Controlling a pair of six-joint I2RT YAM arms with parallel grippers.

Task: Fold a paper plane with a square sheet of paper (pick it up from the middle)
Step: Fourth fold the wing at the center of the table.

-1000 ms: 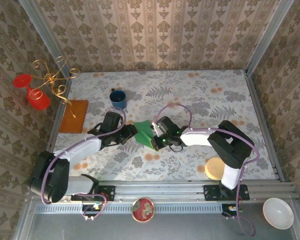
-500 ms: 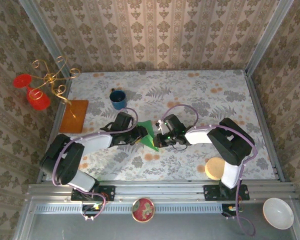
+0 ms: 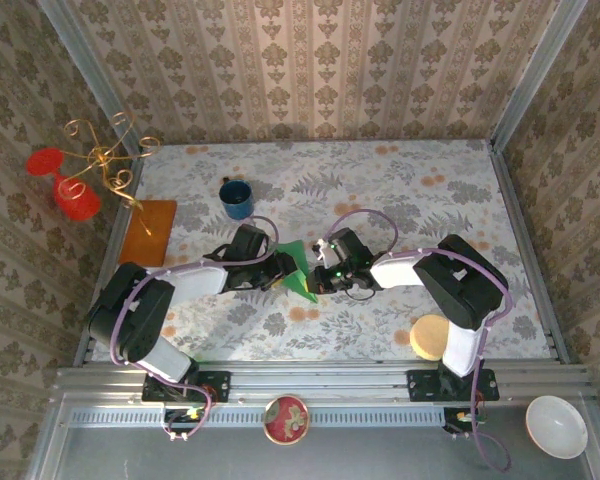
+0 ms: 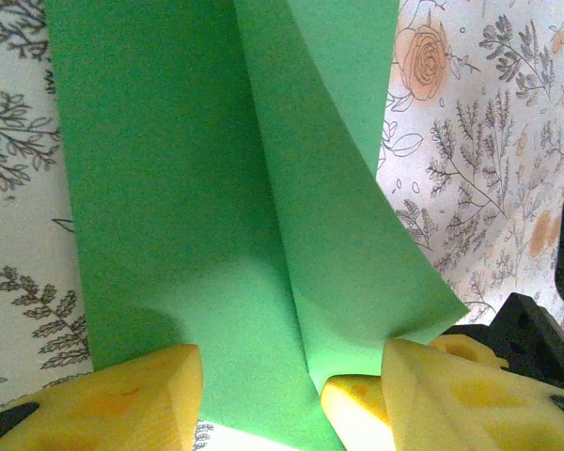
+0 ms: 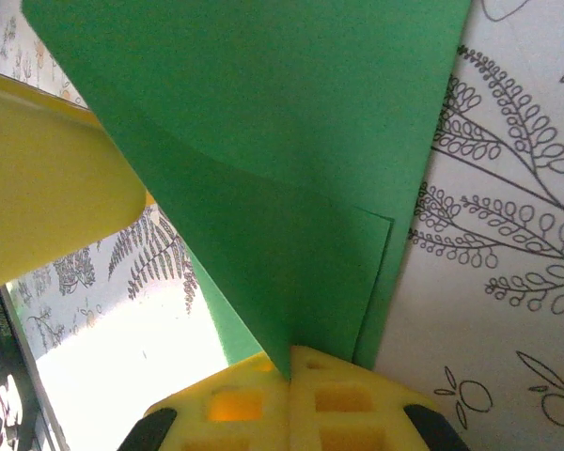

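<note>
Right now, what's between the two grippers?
The folded green paper lies there, reaching both the left gripper and the right gripper; top view shows it.

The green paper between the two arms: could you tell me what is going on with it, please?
The two arms are folding a green sheet of paper into a plane at the middle of the table. The right gripper is shut on its folded layers. The left gripper stands open, its fingers either side of a raised fold. The plane is only partly formed.

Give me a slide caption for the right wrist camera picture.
Right claw pinches a fold of the bright green paper sheet over the floral tablecloth.
</note>
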